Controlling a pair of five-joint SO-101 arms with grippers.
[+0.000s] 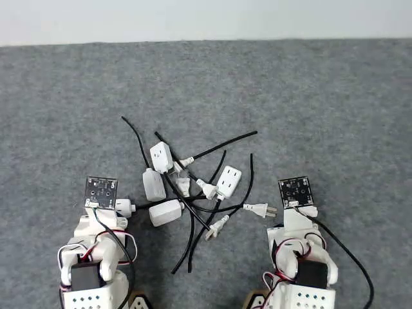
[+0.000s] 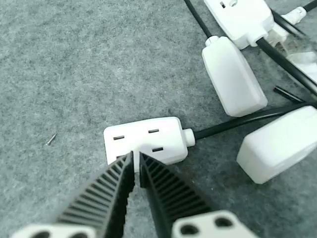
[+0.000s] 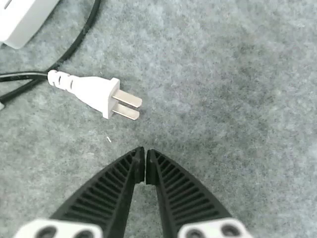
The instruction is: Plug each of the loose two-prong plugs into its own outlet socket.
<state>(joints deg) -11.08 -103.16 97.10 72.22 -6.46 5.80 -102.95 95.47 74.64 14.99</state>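
Observation:
My left gripper (image 2: 135, 158) is shut on nothing, its tips at the near edge of a small white outlet socket (image 2: 146, 141) on a black cord. That same socket (image 1: 124, 207) lies beside the left arm. My right gripper (image 3: 145, 157) is also shut and empty, a short way from a loose white two-prong plug (image 3: 96, 94) whose prongs point sideways. This plug (image 1: 259, 209) lies left of the right arm. More sockets (image 1: 161, 156) (image 1: 154, 185) (image 1: 166, 212) (image 1: 229, 181) and loose plugs (image 1: 217, 226) (image 1: 207, 189) lie tangled in black cords between the arms.
Grey carpet (image 1: 322, 103) covers the table, with open room at the back and on both sides. Black cords (image 1: 193, 244) trail toward the front between the two arm bases. Three more sockets (image 2: 233, 74) (image 2: 277, 146) (image 2: 242, 17) lie just to the right of the left gripper.

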